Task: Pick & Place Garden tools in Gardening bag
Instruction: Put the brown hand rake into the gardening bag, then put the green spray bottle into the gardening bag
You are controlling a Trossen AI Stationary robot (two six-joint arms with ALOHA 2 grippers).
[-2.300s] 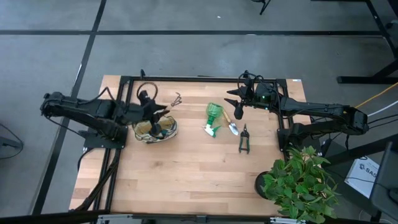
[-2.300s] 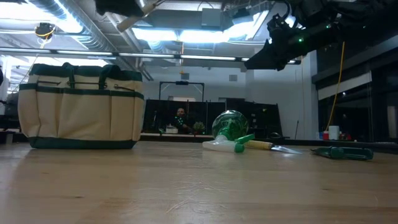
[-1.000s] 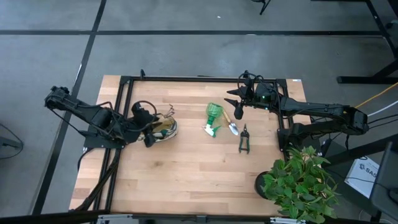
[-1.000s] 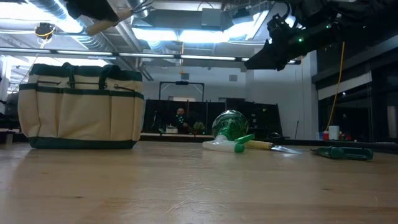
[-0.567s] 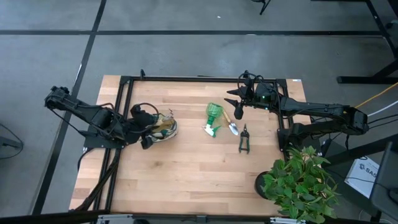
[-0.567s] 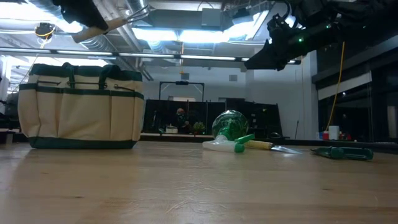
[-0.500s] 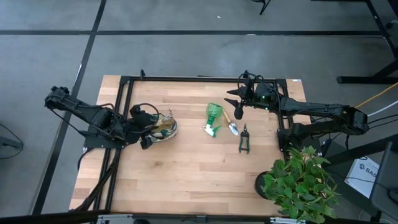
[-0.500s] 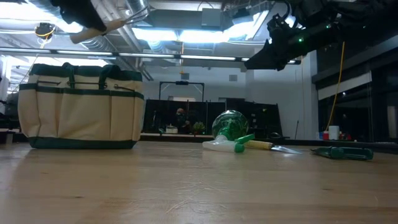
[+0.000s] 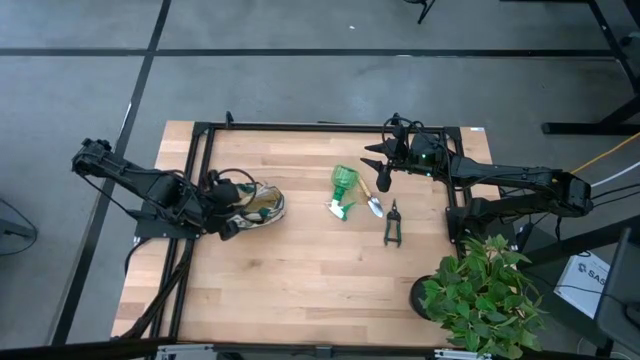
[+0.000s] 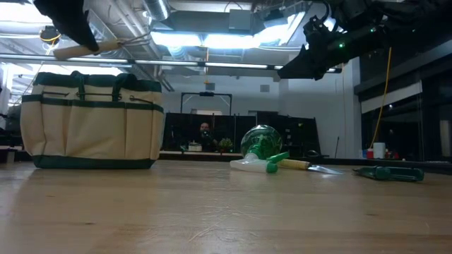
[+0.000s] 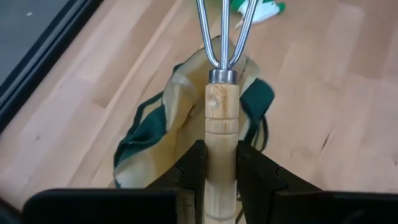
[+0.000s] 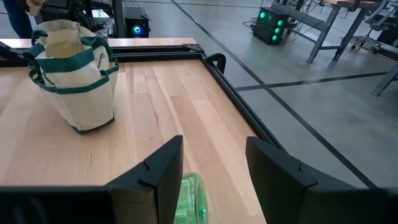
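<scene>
My left gripper (image 9: 230, 214) is shut on the thin wooden-handled rake (image 11: 222, 93), above the cream and green gardening bag (image 9: 256, 205), which stands on its base on the table (image 10: 92, 120). The rake's metal tines (image 11: 222, 28) point out over the bag's open top. My right gripper (image 9: 383, 168) hangs open and empty above the green spray bottle (image 9: 344, 190). The trowel (image 9: 375, 205) and the black pruning shears (image 9: 393, 223) lie flat beside the bottle. My left gripper pinches the rake's wooden handle (image 11: 222, 140) between its two fingers (image 11: 193, 171), below the metal collar. The handle lies along the fingers, tines pointing forward. In the low view the handle (image 10: 88, 48) is near level, lifted clear above the bag.
A leafy potted plant (image 9: 485, 295) stands at the near right corner. A black metal frame (image 9: 300, 127) runs along the table's far edge and sides. Bare wood (image 9: 300, 280) lies between the bag and the near edge.
My left gripper has carried the rake toward the table's left edge and a little down, staying shut on the handle. The rake has tipped closer to level over the bag. The right arm has kept still.
</scene>
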